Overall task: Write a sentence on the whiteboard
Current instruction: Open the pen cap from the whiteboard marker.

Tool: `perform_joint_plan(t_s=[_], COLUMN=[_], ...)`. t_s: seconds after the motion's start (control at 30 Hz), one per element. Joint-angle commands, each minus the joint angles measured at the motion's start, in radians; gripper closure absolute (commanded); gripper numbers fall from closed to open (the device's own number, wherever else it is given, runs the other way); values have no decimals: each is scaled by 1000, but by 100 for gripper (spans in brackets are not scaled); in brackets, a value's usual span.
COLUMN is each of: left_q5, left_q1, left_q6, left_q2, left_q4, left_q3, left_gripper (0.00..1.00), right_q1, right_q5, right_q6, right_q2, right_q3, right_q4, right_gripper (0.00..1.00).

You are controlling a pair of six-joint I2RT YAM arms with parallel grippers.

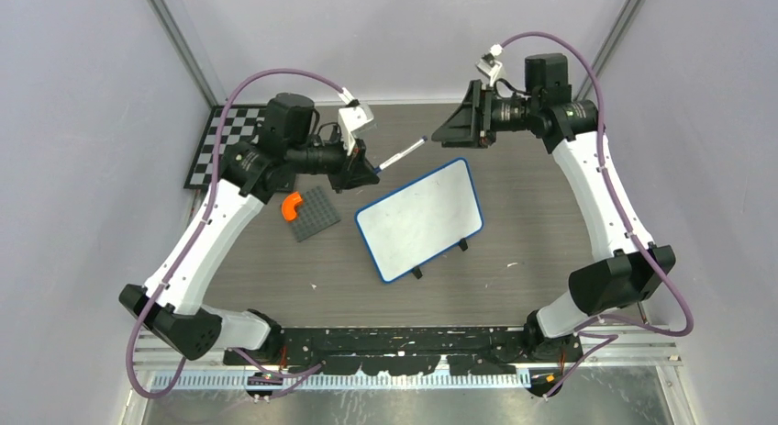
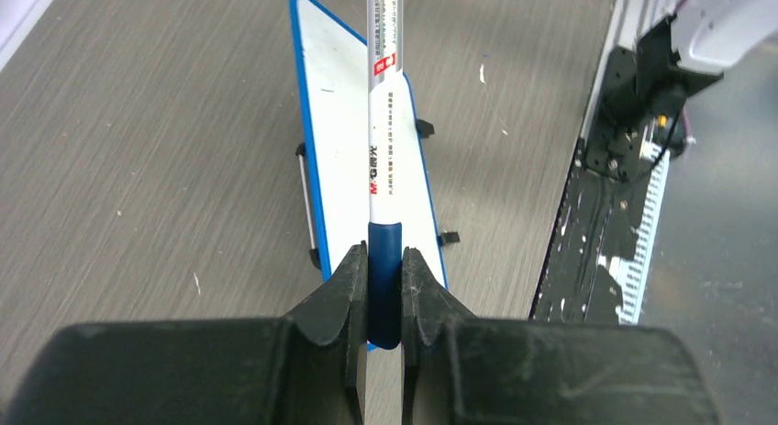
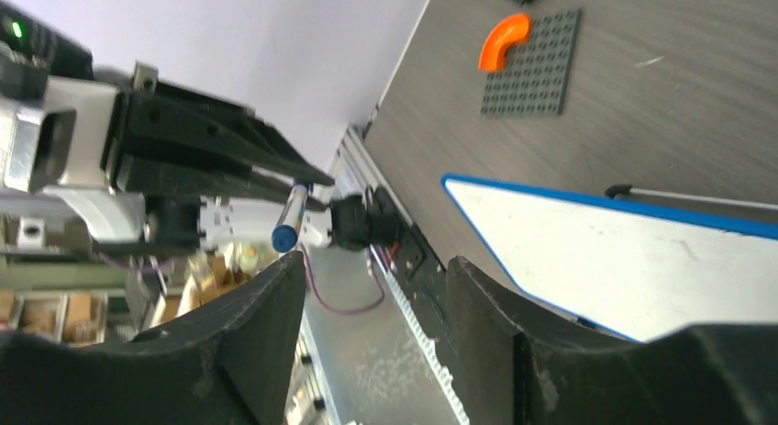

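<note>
The whiteboard point(image 1: 420, 218) lies at an angle mid-table, blue-framed with two black feet. Its white face point(image 2: 344, 150) is blank, and no sentence shows on it. My left gripper point(image 1: 372, 171) is shut on the dark blue end of a white marker point(image 2: 385, 122), and the jaws point(image 2: 383, 255) pinch it from both sides. The marker point(image 1: 402, 155) points up and to the right, above the board's far-left corner. My right gripper point(image 1: 439, 133) hovers just beyond the marker's free end. It stands open point(image 3: 374, 264) with nothing between its fingers. The marker's blue tip point(image 3: 286, 235) sits just above its left finger.
A grey studded plate point(image 1: 312, 214) with an orange curved piece point(image 1: 291, 205) lies left of the board. A black-and-white checkerboard point(image 1: 220, 136) sits at the far-left corner. The arm bases and a black rail point(image 1: 404, 342) line the near edge.
</note>
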Motion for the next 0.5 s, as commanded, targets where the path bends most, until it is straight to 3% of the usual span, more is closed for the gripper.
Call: perform_joint_plan(t_s=[0.0,0.3,0.47], left_q5=[70,152,227], left_q1=[-1,-4,-16], left_q6=[153,164,149], left_q2=[-8,8,28], left_q4=[-148,-161,-168], left_q3=[48,45,57], left_gripper=[100,100,100], right_q1=[48,183,262], right_q5=[-104,-43,13], right_q6=[-169,-233,-217], right_q2=[-62,-143,-126], right_q3=[1,-112,-107], right_q4=[-108,-122,-100], right_gripper=[34,31,35])
